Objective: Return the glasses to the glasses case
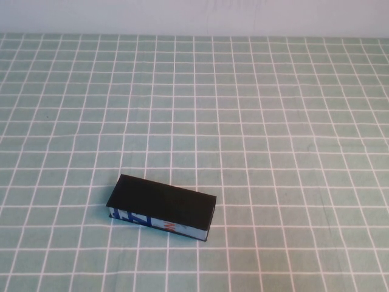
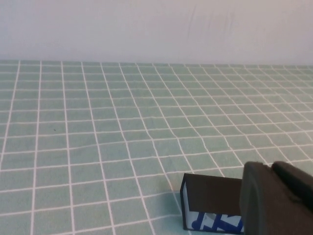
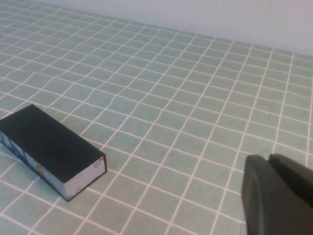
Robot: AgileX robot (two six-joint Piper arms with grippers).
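Closed glasses case on checked cloth, both grippers held off it.

Left gripper [image 2: 279, 200] raised just behind the glasses case [image 1: 163, 208], right gripper [image 3: 276, 196] well off to its side; fingers fully shut on both. Rectangular black box, flat lid shut, light blue front with dark-blue and red print, lying slightly skewed on green-and-white tablecloth [image 1: 273, 121].
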